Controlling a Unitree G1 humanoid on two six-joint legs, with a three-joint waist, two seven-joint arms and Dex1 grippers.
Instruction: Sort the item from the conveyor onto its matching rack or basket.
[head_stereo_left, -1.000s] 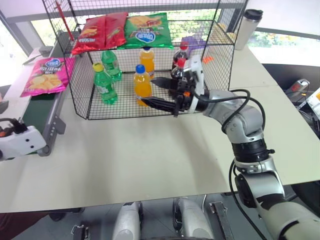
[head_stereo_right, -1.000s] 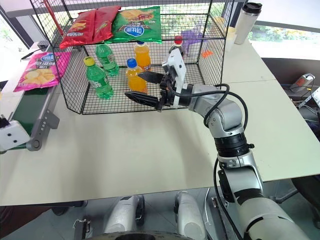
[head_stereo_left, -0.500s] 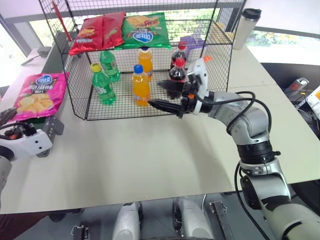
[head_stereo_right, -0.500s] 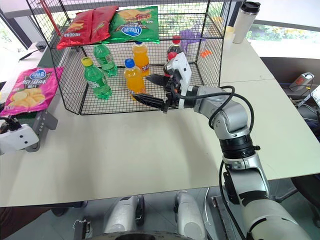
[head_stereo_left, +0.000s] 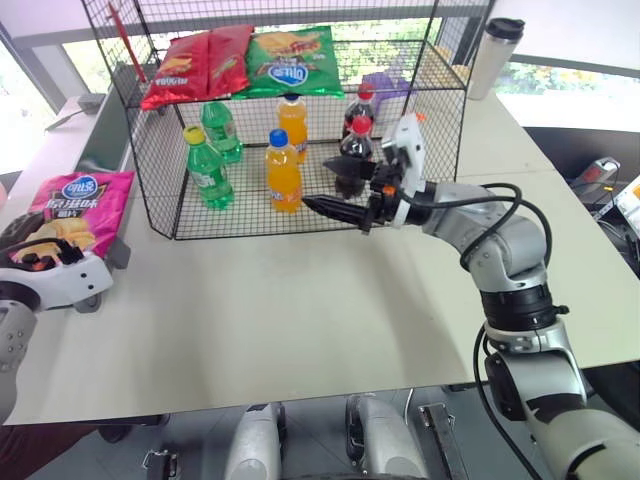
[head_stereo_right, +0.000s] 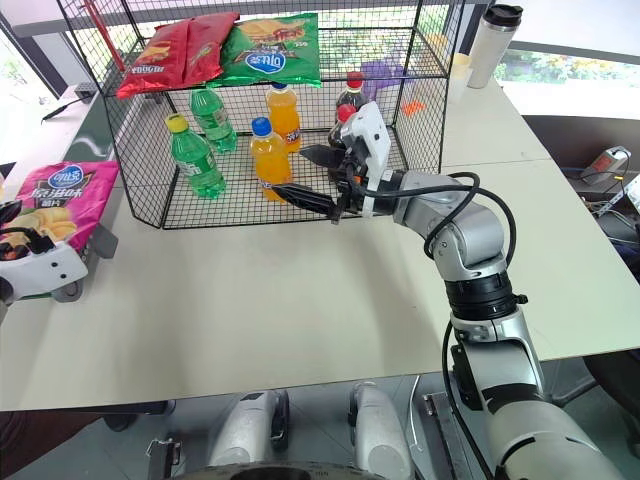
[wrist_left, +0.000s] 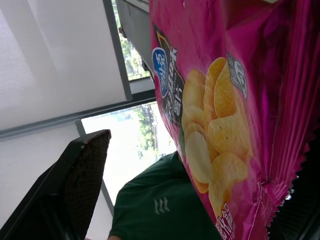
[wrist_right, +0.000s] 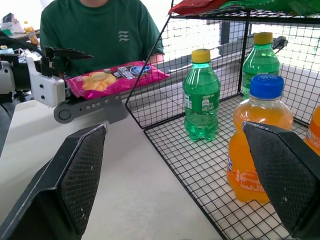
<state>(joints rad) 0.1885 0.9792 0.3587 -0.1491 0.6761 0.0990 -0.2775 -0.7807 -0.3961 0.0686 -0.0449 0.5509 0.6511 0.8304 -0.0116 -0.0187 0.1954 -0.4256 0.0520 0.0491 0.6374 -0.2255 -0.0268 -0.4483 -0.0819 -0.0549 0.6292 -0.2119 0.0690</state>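
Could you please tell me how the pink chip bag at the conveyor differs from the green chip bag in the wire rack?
The pink chip bag lies at the end of the conveyor, outside the rack, beside the open left gripper; the green chip bag rests on the rack's upper tier next to the red chip bags. The pink bag pictures yellow chips. Both lie flat, face up, with a round blue logo.

Robot test lab: tabletop conveyor (head_stereo_right: 85, 258), stocked wire rack (head_stereo_left: 300, 130), seated person (wrist_right: 95, 30).
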